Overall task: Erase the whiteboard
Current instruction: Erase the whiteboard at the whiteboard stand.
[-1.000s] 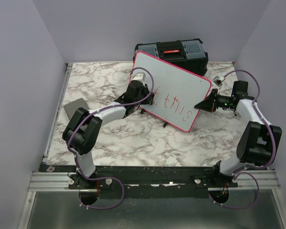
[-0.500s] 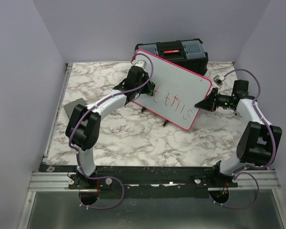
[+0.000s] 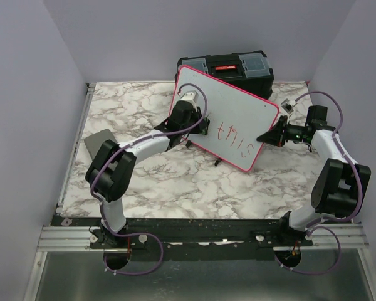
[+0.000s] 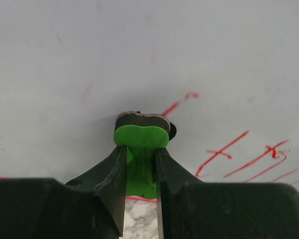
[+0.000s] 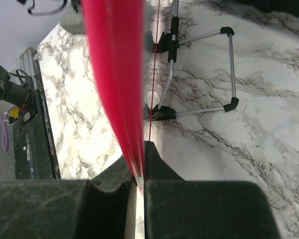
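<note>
Right gripper [image 5: 139,167] clamped the whiteboard [image 3: 238,106] rim. Left gripper [image 4: 141,149] pinched the green eraser [image 4: 141,135] and had swept down onto the red writing [image 3: 235,139] (leftmost strokes gone, most remained). Board stood mid-table, before the toolbox [image 3: 238,64].

Left arm [image 3: 144,145] and right arm [image 3: 331,145] both show white links, bulky black joints [image 3: 109,175], looping purple cables [image 3: 326,95] and black wedge-shaped fingers [image 4: 107,179].

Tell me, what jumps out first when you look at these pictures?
The big white board with a pink-red rim stands tilted in the middle, with red scribbles on it. The left gripper holds a small green-and-black eraser against it. The right gripper pinches its right edge.
</note>
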Tool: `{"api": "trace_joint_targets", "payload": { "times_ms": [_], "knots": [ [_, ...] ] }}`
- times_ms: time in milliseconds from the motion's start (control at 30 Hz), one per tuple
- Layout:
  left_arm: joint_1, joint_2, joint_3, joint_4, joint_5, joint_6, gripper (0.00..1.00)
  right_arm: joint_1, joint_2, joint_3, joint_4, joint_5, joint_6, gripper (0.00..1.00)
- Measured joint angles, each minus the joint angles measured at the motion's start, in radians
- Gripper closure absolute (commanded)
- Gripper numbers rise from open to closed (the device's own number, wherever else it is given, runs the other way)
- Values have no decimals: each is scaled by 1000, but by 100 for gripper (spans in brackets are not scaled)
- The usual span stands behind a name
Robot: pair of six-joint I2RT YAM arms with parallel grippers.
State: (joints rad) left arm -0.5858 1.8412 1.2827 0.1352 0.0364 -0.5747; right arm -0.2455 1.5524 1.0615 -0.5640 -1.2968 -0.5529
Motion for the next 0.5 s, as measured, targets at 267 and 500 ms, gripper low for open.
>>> {"api": "trace_joint_targets", "payload": {
  "times_ms": [267,500],
  "knots": [
    [-51,-8,-112,30,9,-11,100,0,3,2,-3,-1,-6,99],
    [-26,23,82,-146,33,26,100,1,3,6,-2,-1,-16,99]
  ]
}}
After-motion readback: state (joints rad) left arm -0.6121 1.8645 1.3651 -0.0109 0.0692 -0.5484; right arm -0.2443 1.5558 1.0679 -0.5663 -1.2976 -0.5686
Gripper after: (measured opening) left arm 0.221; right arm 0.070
